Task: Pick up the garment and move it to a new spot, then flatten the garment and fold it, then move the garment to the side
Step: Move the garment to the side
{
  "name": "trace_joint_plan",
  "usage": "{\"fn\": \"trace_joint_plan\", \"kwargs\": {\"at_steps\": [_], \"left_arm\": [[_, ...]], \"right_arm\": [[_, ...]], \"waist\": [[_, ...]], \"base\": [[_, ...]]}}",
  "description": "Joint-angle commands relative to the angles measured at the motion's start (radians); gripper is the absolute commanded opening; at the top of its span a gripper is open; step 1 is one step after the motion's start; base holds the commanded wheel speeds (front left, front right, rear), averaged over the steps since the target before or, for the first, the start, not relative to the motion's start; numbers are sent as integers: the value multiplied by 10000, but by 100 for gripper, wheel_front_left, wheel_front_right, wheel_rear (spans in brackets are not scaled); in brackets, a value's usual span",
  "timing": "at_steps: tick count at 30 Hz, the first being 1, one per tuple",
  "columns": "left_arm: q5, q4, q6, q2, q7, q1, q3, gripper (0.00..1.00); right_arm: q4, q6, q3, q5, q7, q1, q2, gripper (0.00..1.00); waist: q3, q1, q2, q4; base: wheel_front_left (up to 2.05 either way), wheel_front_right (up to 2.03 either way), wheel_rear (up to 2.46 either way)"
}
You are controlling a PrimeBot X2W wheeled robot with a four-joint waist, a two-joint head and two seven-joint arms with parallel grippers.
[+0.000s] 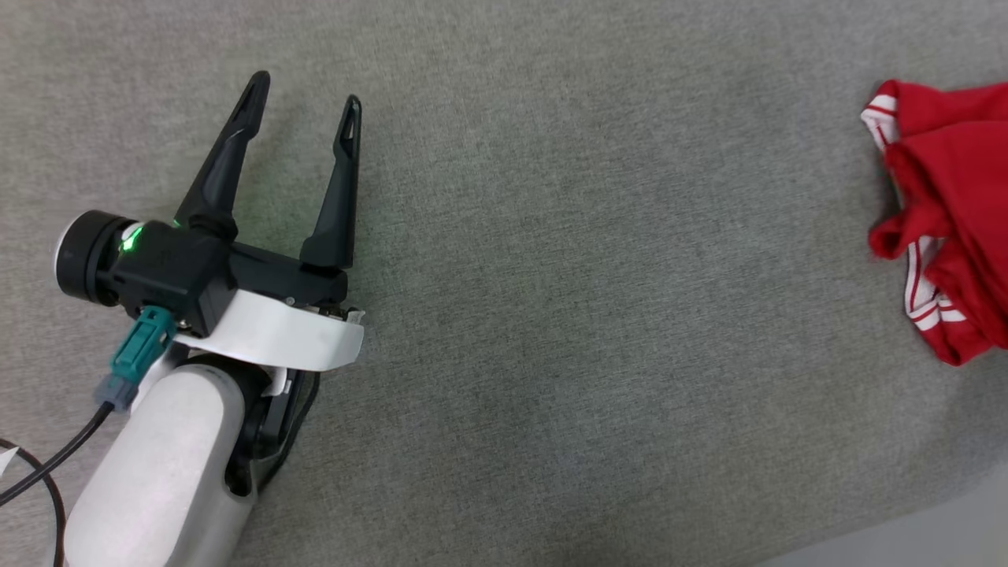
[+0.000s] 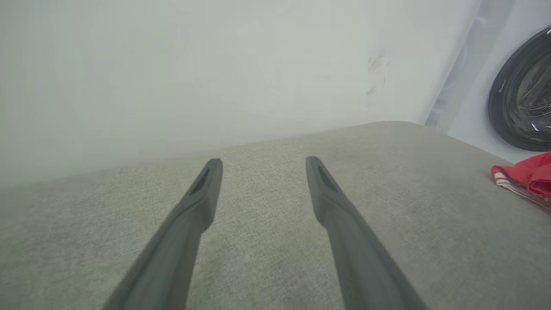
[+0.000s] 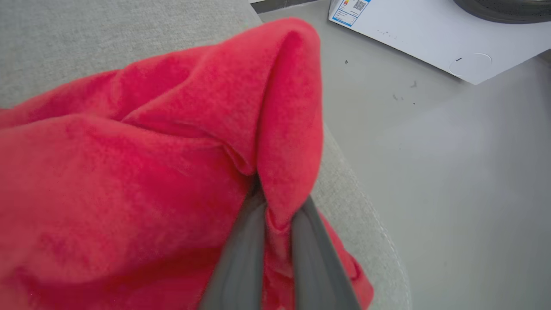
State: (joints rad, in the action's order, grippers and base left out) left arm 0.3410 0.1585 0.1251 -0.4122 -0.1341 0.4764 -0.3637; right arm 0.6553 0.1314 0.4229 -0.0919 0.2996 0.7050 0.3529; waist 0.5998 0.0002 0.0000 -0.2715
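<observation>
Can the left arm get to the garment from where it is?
Probably yes: nothing stands between the left gripper, jaws open, and the garment, just grey surface; the distance looks long, though.

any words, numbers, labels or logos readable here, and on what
No text can be read in any view.
sticker on the white appliance: a QR code and coloured bars, with print too small to read.
red shirt: only plain red cloth and white-striped trim face the cameras; no lettering or number on the part in view.
</observation>
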Motion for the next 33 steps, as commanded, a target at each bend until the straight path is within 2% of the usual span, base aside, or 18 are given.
{"fn": "trace_joint_plan", "kwargs": {"at_steps": [1,2,9,15,19,26,33], "left_arm": [[-32,6,-13,-61,20,116,-18,100],[-21,-20,-4,-72,44,122,-17,100],[101,-303,40,-33,-35,-149,-50,100],[340,-804,143,153,-270,-715,-107,100],[618,-1197,307,355,-508,-1293,-32,100],[1055,-1746,566,688,-907,-2317,145,100],[1383,-2051,659,718,-1084,-3131,402,100]], "right_arm": [[212,-15,127,166,-190,151,-143,85],[379,-15,300,376,-477,236,-186,100],[1126,-15,1033,1392,-2046,561,-372,100],[834,-15,753,1776,-3097,-22,-381,100],[491,-15,279,1547,-3706,-616,-497,100],[-527,-15,-886,783,-3847,-2280,-1216,100],[-2314,-15,-1991,314,-3435,-4100,-2267,100]], "waist": [[132,-2,0,24],[154,-2,0,26],[-275,-2,0,-38],[-1479,-2,0,24],[-2365,-2,0,197],[-3742,-2,0,764],[-4559,-2,0,1519]], "base": [[0,0,0],[0,0,0],[0,0,0],[0,0,0],[0,0,0],[0,0,0],[0,0,0]]}}
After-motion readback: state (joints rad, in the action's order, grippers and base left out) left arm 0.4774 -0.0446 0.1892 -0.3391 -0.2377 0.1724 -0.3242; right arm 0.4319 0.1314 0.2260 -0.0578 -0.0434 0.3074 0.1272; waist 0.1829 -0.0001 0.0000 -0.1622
